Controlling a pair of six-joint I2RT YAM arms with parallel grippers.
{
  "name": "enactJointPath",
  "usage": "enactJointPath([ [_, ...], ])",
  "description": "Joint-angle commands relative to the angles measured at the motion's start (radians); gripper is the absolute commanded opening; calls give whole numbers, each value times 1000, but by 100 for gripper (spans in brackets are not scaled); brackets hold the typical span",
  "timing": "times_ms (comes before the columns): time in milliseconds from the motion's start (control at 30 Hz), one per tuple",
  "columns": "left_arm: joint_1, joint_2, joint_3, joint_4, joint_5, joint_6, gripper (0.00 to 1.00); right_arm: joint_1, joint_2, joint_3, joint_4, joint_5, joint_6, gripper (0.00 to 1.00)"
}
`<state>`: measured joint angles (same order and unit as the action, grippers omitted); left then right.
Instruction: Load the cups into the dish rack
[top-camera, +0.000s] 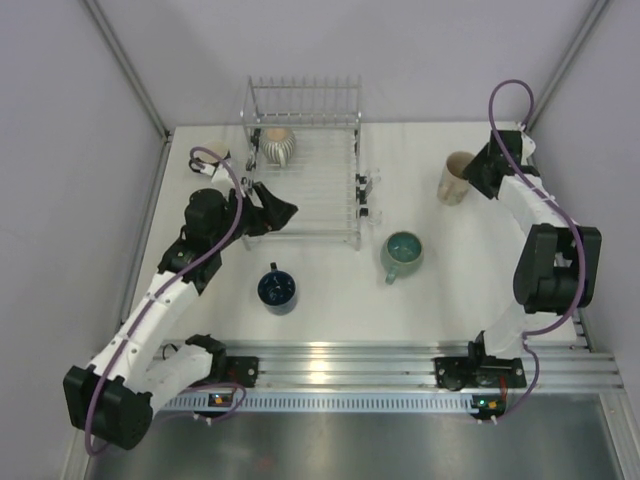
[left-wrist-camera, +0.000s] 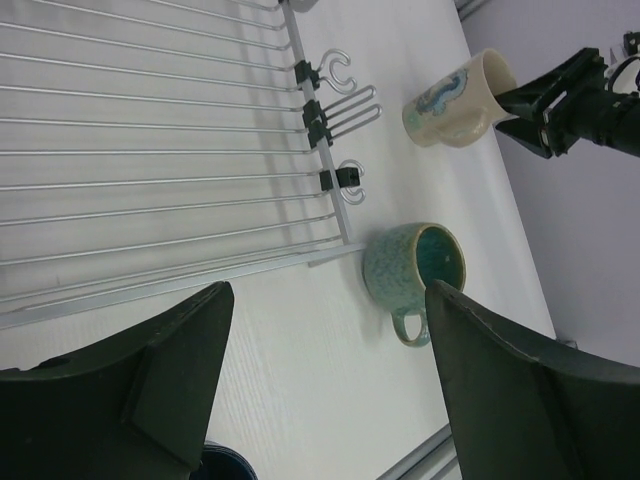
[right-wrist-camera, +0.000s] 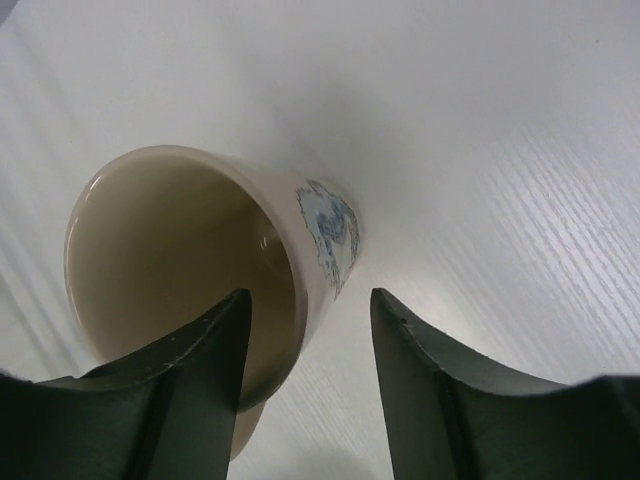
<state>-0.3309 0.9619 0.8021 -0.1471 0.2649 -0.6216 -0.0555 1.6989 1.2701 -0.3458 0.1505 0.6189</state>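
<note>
- The dish rack (top-camera: 320, 190) stands at the far side of the table (top-camera: 450, 300); it holds one cup, so loading has begun but is, by my judgement, far from finished
- The left gripper (left-wrist-camera: 328, 295) hovers over the rack's near-left corner; its fingers are spread wide with nothing between them
- The right gripper (right-wrist-camera: 310, 300) is at the tall cream cup (right-wrist-camera: 190, 250), well to the right of the rack; its fingers are spread and straddle the near wall of the cup, one inside the mouth and one outside; a gap shows on each side of the wall, so the pinch looks not yet made
- The tall cream cup leans with its mouth toward the right gripper; whether it rests on the table or is lifted I cannot tell
- The ribbed beige cup (top-camera: 277, 146) sits in the rack's far-left corner; this is the part done
- The teal-green cup (top-camera: 402, 254) stands on the table just off the rack's near-right corner; left to load
- The dark blue cup (top-camera: 277, 290) stands nearer the arm bases, apart from the rack; left to load
</note>
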Motion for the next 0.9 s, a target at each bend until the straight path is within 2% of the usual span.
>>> enactJointPath([
  [0,3,-55,49,-14,-101,20,83,-17,7,-6,53,1,-22,49],
  [200,3,-37,81,-16,-56,31,80,-30,5,-37,74,-20,-50,25],
  [300,4,-20,77,-16,-15,13,78,-37,-10,-52,87,-40,-56,10],
  [333,4,-12,74,-13,-6,10,78,-38,-18,-54,87,-42,-54,0],
  [533,4,6,81,0,99,29,77,-38,-140,-64,73,-77,-45,0],
  [767,4,9,80,30,163,22,77,-38,-367,-149,91,-109,-18,0],
  [867,3,12,59,101,223,-12,78,-38,-448,-182,120,-191,8,0],
])
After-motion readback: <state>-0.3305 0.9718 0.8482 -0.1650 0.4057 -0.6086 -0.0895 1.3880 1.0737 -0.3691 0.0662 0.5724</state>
